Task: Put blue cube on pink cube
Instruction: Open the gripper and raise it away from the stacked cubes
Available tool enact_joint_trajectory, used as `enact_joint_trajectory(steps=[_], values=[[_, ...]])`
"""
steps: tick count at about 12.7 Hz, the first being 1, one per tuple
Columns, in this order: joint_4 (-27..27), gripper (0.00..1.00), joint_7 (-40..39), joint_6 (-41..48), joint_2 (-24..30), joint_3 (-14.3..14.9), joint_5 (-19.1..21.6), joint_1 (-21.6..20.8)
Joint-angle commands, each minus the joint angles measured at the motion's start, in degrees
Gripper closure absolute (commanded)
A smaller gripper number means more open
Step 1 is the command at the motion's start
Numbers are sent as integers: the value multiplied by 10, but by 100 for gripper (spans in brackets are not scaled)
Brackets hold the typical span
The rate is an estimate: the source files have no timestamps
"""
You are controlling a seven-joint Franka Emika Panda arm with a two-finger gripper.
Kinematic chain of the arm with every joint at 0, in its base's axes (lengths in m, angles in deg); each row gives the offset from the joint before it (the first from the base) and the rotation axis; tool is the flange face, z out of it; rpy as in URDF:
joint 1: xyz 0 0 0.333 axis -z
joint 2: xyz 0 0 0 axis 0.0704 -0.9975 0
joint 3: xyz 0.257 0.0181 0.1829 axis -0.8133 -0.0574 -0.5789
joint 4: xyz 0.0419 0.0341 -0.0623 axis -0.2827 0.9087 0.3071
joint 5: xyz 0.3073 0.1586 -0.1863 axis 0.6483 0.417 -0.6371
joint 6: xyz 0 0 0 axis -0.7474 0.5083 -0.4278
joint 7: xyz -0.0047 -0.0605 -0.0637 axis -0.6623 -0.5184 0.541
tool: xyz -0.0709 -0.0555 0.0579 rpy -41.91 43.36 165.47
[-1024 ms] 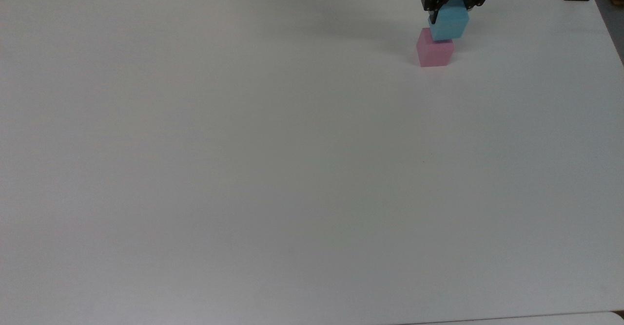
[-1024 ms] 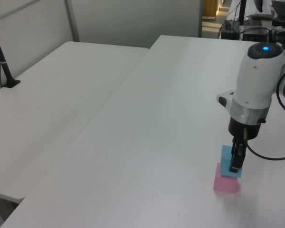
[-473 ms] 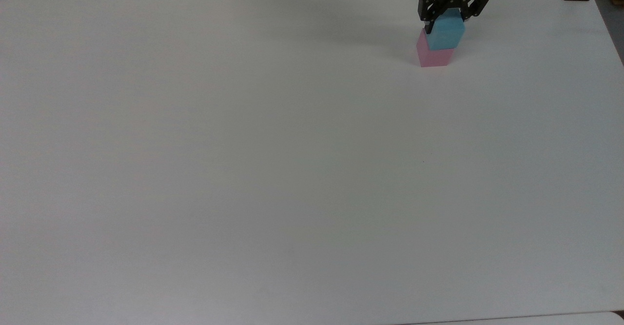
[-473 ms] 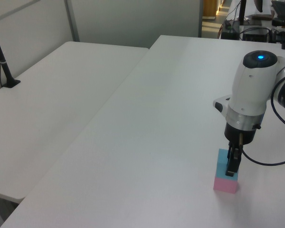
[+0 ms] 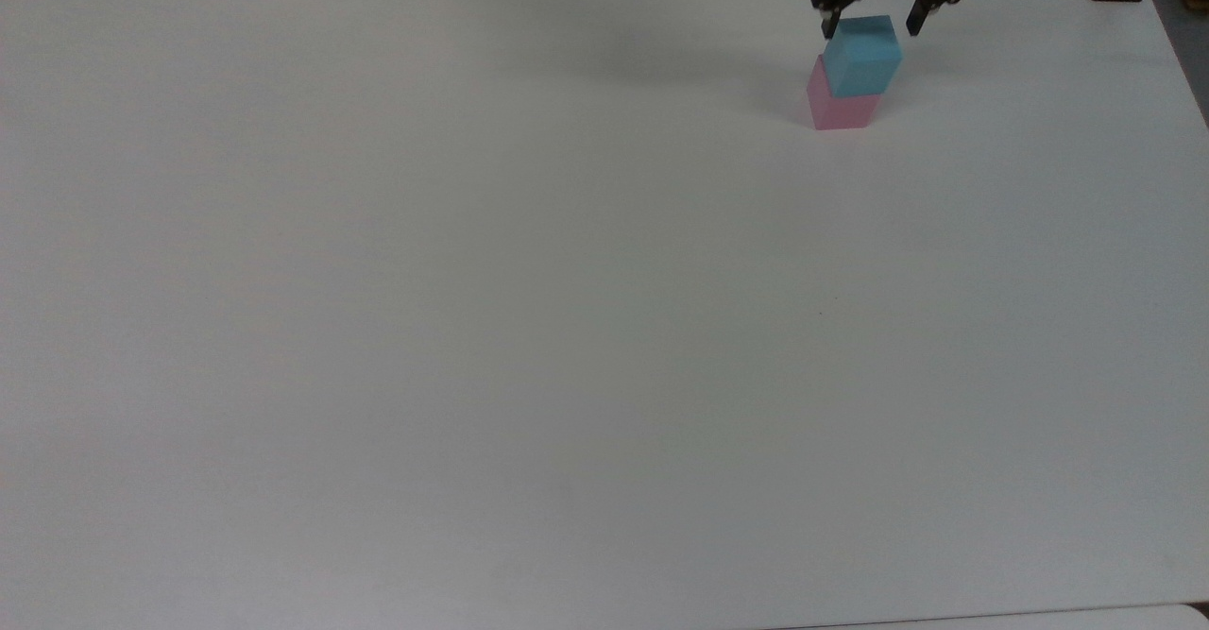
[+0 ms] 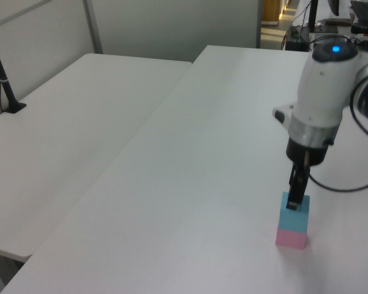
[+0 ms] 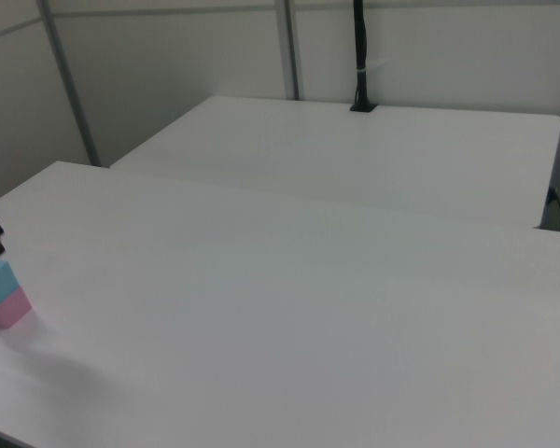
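Top view shows the blue cube (image 5: 861, 55) resting on the pink cube (image 5: 839, 107) — gripper (image 5: 872, 24) fingers spread, holding nothing; a straight-up retreat avoids nudging the stack.

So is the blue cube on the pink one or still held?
On it: the blue cube rests on the pink cube, jaws spread open above.

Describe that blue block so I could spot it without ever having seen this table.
On the big white table, look toward the far edge at the top view's right, under the black gripper with its jaws spread. Two small cubes are stacked there: the blue cube is the upper one, sitting on the pink cube.
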Motion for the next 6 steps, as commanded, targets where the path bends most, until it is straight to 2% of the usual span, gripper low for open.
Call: enact_joint_trajectory(steps=[1, 3, 6], values=[[-155, 0, -11, 200, 25, 6, -5, -1], [-225, 0, -60, 279, 26, 9, 0, 15], [-268, 0, -163, 341, 27, 23, 4, 91]])
